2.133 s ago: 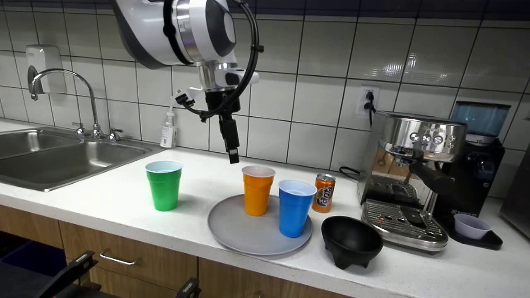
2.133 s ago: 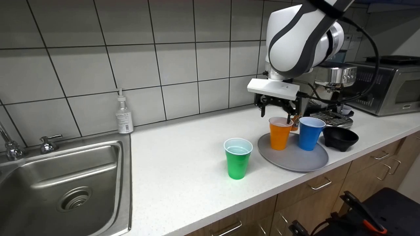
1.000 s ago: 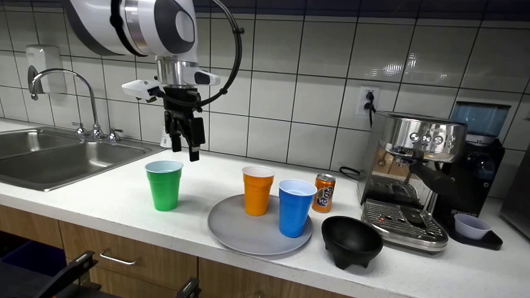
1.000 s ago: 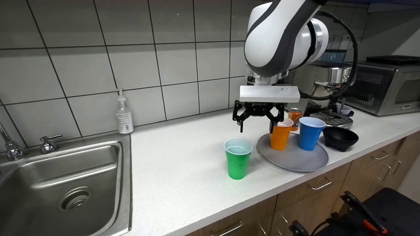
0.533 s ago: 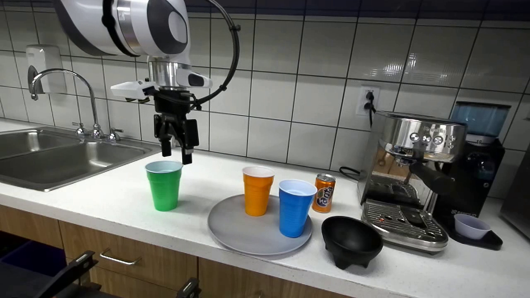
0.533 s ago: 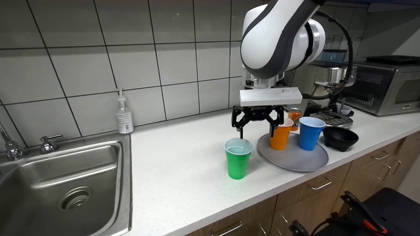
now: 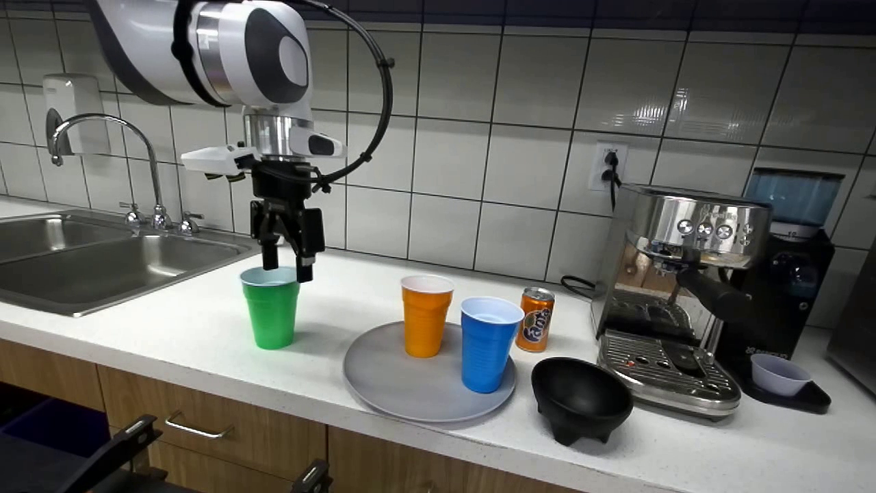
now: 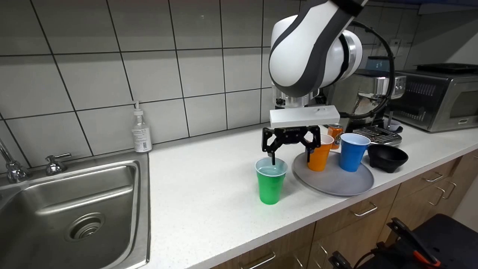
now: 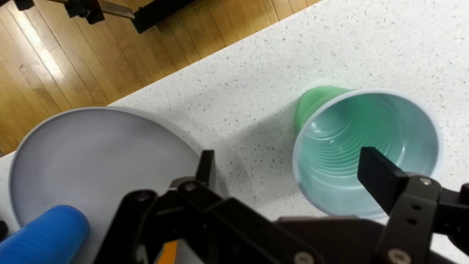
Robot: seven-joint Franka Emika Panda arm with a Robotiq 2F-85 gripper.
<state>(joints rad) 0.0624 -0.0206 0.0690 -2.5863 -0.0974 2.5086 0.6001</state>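
Observation:
My gripper (image 7: 287, 272) stands open with nothing between its fingers, pointing down near the rim of a green cup (image 7: 272, 318). That cup is upright on the white counter, its pale inside facing up. In the wrist view one finger (image 9: 381, 176) overlaps the cup's mouth (image 9: 337, 165); whether it is above, behind or within the rim I cannot tell. The opposite finger (image 9: 207, 165) appears over the edge of a grey plate (image 9: 102, 146). An orange cup (image 8: 317, 158) and a blue cup (image 8: 351, 155) stand upright on that plate; the gripper partly hides the orange one in the wrist view.
An orange can (image 7: 535, 322) and a black footed bowl (image 7: 582, 397) sit beside the plate. Farther along is an espresso machine (image 7: 677, 294). A steel sink (image 8: 142, 209) with a soap bottle (image 8: 141, 134) lies at the opposite end. Tiled wall (image 8: 201, 74) backs the counter.
The gripper has moved from above the orange cup towards the sink, turning on its way, and has come down near the green cup. Its fingers stayed open; cups and plate have not visibly moved.

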